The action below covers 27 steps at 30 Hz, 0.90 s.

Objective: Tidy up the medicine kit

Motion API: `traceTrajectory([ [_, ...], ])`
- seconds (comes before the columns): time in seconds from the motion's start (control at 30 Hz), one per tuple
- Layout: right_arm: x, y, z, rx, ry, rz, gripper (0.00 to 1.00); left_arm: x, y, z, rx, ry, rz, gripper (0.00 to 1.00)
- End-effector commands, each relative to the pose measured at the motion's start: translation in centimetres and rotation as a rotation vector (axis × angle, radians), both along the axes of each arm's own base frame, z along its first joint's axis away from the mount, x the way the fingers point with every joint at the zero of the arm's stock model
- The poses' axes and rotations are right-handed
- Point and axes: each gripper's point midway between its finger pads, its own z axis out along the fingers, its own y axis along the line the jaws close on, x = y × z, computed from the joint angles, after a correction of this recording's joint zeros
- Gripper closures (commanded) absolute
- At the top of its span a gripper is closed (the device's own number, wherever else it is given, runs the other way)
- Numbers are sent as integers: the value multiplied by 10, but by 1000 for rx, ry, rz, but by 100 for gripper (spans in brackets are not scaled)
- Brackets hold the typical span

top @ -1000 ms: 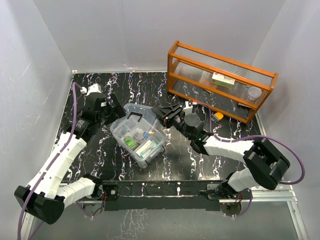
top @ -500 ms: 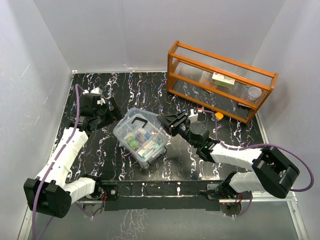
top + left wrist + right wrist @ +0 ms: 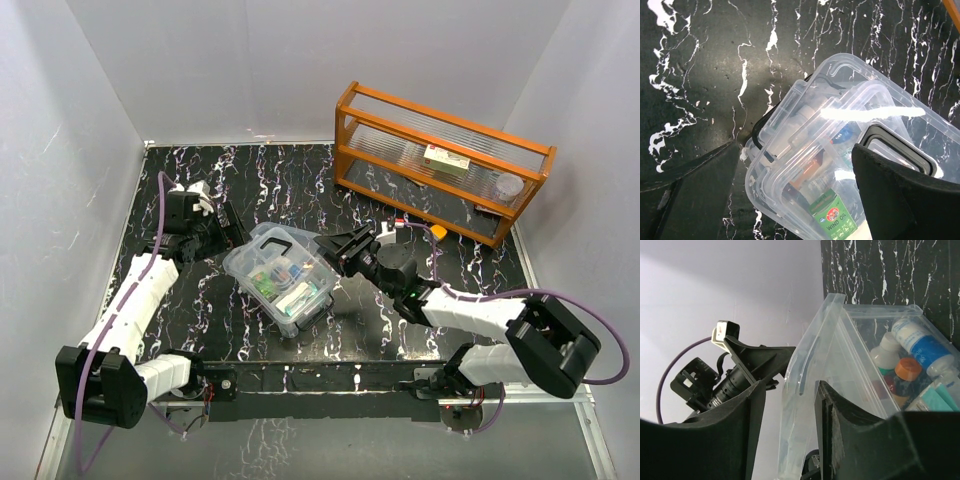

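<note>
Arm bases sit at the near edge of the worktop (image 3: pixel 300 170); both arms reach in twd the medicine kit (image 3: pixel 288 288). The kit stands left of centre, approx midway btwn near & far edges, turned at an angle.

Top view: clear lid (image 3: pixel 262 250) w/ dark handle (image 3: pixel 277 238) is on the kit's far part. Left gripper (image 3: pixel 228 222) is at the kit's far-left corner, right gripper (image 3: pixel 335 243) at its far-right side. Jaw gaps are too small to judge from up here.

Left wrist view fills that in. The left gripper (image 3: pixel 795 147) has its jaws spread wide, fingers (image 3: pixel 695 200) either side of the kit's corner, nothing pinched. The lid rim sits offset from the box rim, i.e. askew. A green "WIND OIL" pack (image 3: pixel 832 217) is readable through the plastic.

Right wrist view: the right gripper (image 3: pixel 790 390) has its fingers (image 3: pixel 855 440) partly apart w/ the lid's clear edge standing in the gap. Wall shows btwn that edge & one finger, so it's not clamped. Only this view shows a white bottle w/ blue label (image 3: pixel 922 342) and an orange-capped bottle (image 3: pixel 907 369) inside. The left gripper & its purple cable (image 3: pixel 675 365) show beyond the kit.

Farther out, the right forearm crosses the worktop right of the kit. A small yellow item (image 3: pixel 437 232) lies btwn it & the orange rack (image 3: pixel 350 110). The rack sits angled at the far-right corner, well apart from the kit, holding a white box (image 3: pixel 447 160) & a round pale tub (image 3: pixel 510 185).
</note>
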Motion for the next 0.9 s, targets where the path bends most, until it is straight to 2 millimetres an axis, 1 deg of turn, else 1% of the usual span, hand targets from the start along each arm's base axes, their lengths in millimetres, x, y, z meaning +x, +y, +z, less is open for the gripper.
traceTrajectory([
  [0.0,-8,-6,5,-12,-16,11,57,-3,-8,3,-21,-30,-81,7],
  [0.17,-16,-15,3,-31,-16,11,59,-8,-16,-1,-57,-23,-132,9],
  [0.3,-22,-20,-2,-67,-7,19,62,-9,-16,-8,-48,-14,-141,9],
  [0.5,-33,-30,-13,-134,26,27,63,-11,-24,-5,-61,-24,-236,9],
  [0.6,-37,-39,-15,-177,34,17,60,-15,-31,-1,-74,-40,-304,10],
  [0.7,-41,-45,-13,-209,23,18,57,-21,-37,1,-88,-42,-376,13],
  [0.87,-47,-48,-20,-388,15,74,51,-27,-47,7,-113,-63,-484,16],
])
